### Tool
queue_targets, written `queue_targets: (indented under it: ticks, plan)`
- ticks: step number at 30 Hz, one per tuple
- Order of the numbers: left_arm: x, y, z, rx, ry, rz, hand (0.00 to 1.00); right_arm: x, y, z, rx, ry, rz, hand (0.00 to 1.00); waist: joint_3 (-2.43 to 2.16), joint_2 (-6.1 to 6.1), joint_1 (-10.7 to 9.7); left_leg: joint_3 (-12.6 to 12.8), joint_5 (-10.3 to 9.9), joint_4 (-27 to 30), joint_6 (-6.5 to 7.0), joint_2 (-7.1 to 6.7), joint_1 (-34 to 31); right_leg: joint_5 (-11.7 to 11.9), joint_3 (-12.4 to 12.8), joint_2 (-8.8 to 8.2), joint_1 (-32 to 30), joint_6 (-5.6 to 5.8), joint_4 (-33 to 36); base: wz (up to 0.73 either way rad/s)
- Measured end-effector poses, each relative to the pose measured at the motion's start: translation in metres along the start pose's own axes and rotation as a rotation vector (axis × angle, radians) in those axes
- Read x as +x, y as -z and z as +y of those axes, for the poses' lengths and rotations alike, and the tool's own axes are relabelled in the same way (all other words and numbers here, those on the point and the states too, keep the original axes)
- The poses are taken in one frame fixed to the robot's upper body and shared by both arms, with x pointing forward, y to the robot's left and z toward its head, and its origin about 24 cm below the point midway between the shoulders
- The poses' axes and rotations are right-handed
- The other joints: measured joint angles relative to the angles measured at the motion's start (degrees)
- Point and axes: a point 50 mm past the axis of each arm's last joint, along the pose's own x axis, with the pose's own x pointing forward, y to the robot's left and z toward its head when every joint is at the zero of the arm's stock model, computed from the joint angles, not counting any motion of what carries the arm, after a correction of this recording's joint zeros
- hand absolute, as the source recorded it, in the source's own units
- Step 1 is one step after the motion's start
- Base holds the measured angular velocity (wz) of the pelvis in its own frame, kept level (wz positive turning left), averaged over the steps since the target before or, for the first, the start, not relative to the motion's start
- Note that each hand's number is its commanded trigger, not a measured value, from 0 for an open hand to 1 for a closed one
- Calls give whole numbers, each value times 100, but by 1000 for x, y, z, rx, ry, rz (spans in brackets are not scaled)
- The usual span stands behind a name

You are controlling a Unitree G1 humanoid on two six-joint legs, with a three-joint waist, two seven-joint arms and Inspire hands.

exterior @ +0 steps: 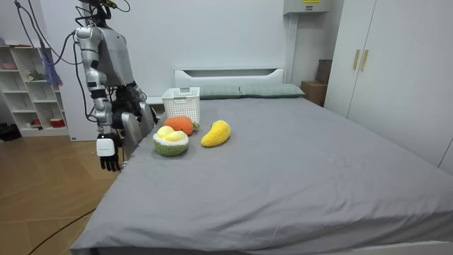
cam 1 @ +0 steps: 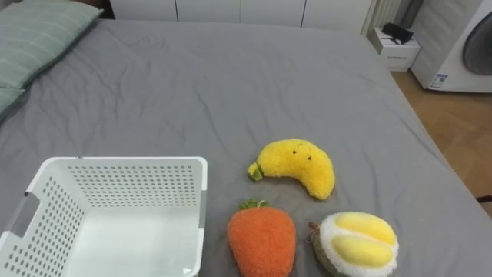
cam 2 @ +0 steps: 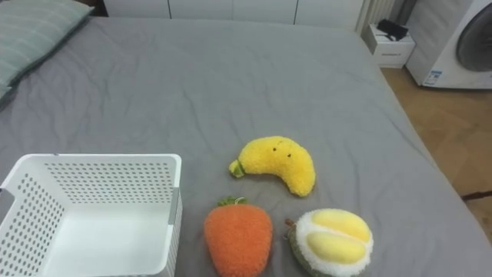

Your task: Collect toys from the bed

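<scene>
Three plush toys lie on the grey bed [cam 1: 231, 92] in front of me: a yellow banana [cam 1: 298, 165], an orange carrot [cam 1: 261, 238] and a cut durian [cam 1: 356, 244] at the near edge. A white perforated basket [cam 1: 131, 163] stands to their left, with nothing inside it. In the room view I stand at the bedside by the durian [exterior: 170, 141] and carrot [exterior: 180, 125]. My right hand [exterior: 107, 161] hangs at my side below the mattress, fingers relaxed and holding nothing.
A striped pillow [cam 1: 34, 35] lies at the far left. The bed's right edge drops to wooden floor, where a washing machine [cam 1: 465, 46] and a small white box [cam 1: 396, 48] stand. A shelf unit [exterior: 28, 85] is behind me.
</scene>
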Motion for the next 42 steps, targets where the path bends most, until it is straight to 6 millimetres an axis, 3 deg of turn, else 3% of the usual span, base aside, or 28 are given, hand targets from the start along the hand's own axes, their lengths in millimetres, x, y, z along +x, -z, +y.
queue_targets:
  ticks: [4, 8, 10, 11, 14, 15, 19, 21, 24, 27, 32, 42]
  plan:
    - [1, 3, 7, -53, -22, 17, 0, 0, 2, -11, 218, 36, 10, 0, 6, -24, -181, 2, 1, -13, 0, 0, -4, -1, 8, -2, 17, 0, 3, 0]
    - [4, 7, 21, -71, -56, 28, 0, -4, -17, -44, 409, 117, -59, 0, 2, -145, -283, 23, -1, -13, 2, -1, -18, -10, 21, -2, -16, 2, 21, -1]
    - [5, 8, 29, -63, -80, 29, 0, -10, -41, -63, 439, 178, -153, 0, 35, -168, -308, 25, -1, -11, 1, 0, -33, -9, 26, 0, -36, 2, 25, 0]
    - [5, 9, 32, -63, -90, 30, 0, -16, -60, -74, 465, 215, -222, 0, 19, -217, -318, 39, -1, -1, 2, 3, -70, -8, 27, 0, -77, 1, 29, -4]
    - [6, 8, 39, -60, -110, 19, 0, -39, -115, -92, 484, 278, -449, 0, 47, -291, -258, 153, 23, 14, -11, 34, -120, 38, 110, 34, -203, -19, 20, -15]
    - [7, 6, 42, -65, -124, 15, 0, -49, -134, -93, 481, 280, -531, 0, 41, -292, -230, 184, 24, 11, -19, 55, -138, 50, 145, 59, -229, -31, 14, -15]
    - [6, 4, 43, -68, -134, 4, 0, -81, -178, -93, 473, 268, -741, 0, 26, -366, -196, 181, 28, -4, -37, 90, -182, 75, 140, 92, -257, -54, 16, 2]
    - [6, 2, 42, -57, -132, -8, 0, -107, -203, -90, 431, 271, -902, 0, 36, -306, -160, 179, 27, -5, -45, 100, -197, 83, 139, 100, -274, -64, 9, 0]
    - [6, 0, 39, -46, -124, -25, 0, -131, -219, -84, 384, 272, -1035, 0, 21, -218, -57, 180, 30, -5, -51, 101, -193, 85, 133, 101, -268, -66, 13, 0]
    - [5, 3, 35, -42, -115, -36, 0, -150, -231, -76, 310, 273, -1136, 0, -15, -128, -28, 166, 32, -6, -54, 101, -166, 85, 117, 99, -227, -66, 11, 2]
    - [4, 5, 34, -39, -113, -37, 0, -156, -237, -59, 127, 301, -1175, 0, -30, -134, 117, 133, 41, 8, -66, 110, -167, 90, 32, 88, -205, -75, 14, 2]
    - [2, 3, 26, -26, -94, -57, 0, -127, -227, -19, -166, 194, -1064, 0, -20, -145, 263, 11, 40, 30, -66, 100, -154, 91, -90, 75, -106, -76, -35, 6]
